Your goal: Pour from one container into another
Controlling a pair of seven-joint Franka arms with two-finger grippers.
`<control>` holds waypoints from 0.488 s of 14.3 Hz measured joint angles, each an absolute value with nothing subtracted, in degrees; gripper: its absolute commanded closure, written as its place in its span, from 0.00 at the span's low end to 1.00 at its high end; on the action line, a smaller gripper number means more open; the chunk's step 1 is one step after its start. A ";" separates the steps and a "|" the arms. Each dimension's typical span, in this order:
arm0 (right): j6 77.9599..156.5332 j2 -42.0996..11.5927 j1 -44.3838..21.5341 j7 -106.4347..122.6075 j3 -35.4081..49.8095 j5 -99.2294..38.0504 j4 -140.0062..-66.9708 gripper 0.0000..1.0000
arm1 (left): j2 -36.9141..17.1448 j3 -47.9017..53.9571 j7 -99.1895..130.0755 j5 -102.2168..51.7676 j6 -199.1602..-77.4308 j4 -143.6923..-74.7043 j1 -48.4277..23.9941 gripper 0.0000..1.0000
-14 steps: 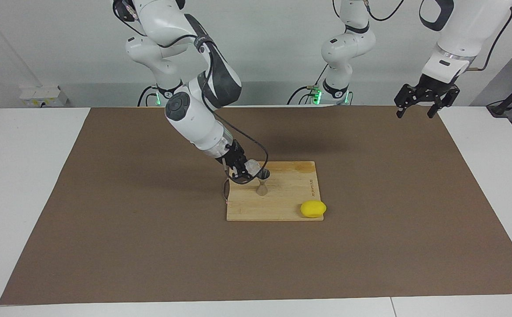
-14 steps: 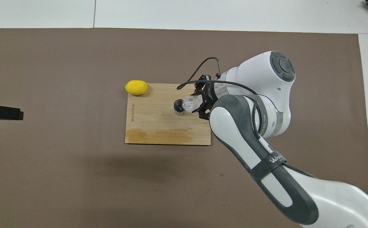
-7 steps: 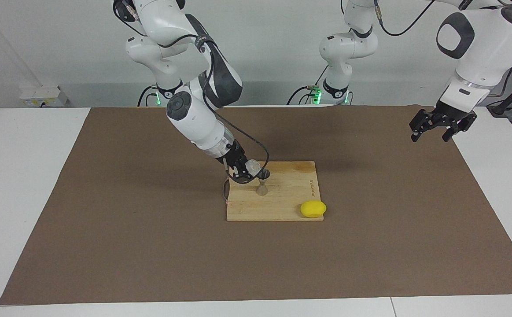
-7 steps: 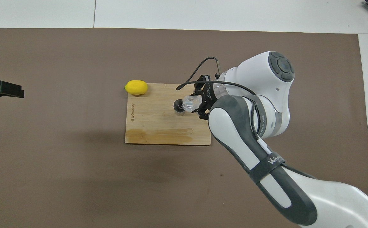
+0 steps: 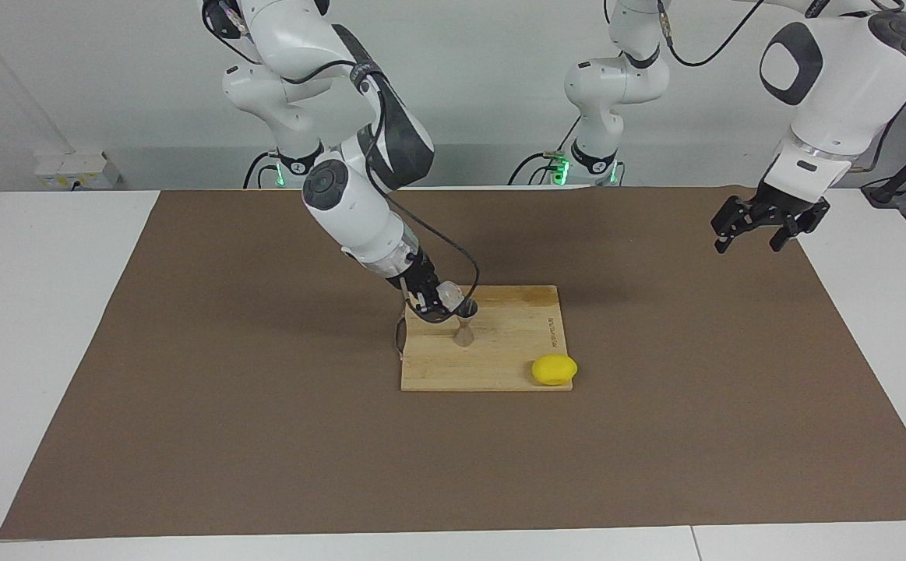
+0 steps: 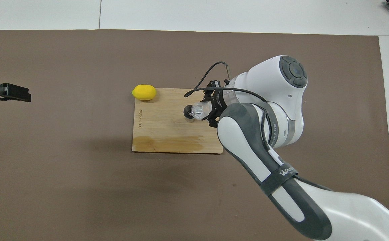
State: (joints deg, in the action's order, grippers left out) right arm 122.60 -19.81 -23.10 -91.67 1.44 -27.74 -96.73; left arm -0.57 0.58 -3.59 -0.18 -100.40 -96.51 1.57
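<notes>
- Compared with a second ago, the left arm has swung out and lowered, so the left gripper now hangs, fingers spread and empty, over the brown mat at its own end of the table; the right arm has shifted only slightly over the board.
- Largest of the table's things is the bamboo cutting board, with a lemon at its corner farthest from the robots, toward the left arm's end.
- On the board stands the metal jigger, upright.
- Smallest, the clear glass cup is held tipped in the clamped right gripper, its mouth at the jigger's rim (pouring looks under way, though no liquid can be made out).
- Handling, as a judgement: the cup is thick-walled, stiff, slippery and breakable, best gripped across its side wall; the jigger is light and top-heavy, easily knocked over.
- Only the facing view shows the cup's height above the jigger's waist; only the overhead view shows the cup lined up with the jigger's dark mouth.
</notes>
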 measured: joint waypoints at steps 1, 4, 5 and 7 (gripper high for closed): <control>122.60 -19.81 -23.10 -91.67 1.44 -27.73 -96.71 1.00 | -0.37 0.38 -3.59 -0.17 -99.58 -96.38 1.58 0.00; 122.61 -19.82 -23.10 -91.67 1.41 -27.70 -96.69 1.00 | 0.65 0.23 -3.59 -0.14 -98.37 -96.32 1.65 0.00; 122.61 -19.83 -23.10 -91.67 1.40 -27.69 -96.69 1.00 | 0.86 0.24 -3.59 -0.14 -98.37 -96.32 1.65 0.00; 122.61 -19.84 -23.10 -91.70 1.41 -27.33 -96.66 1.00 | 0.96 0.23 -3.59 -0.13 -98.38 -96.32 1.74 0.00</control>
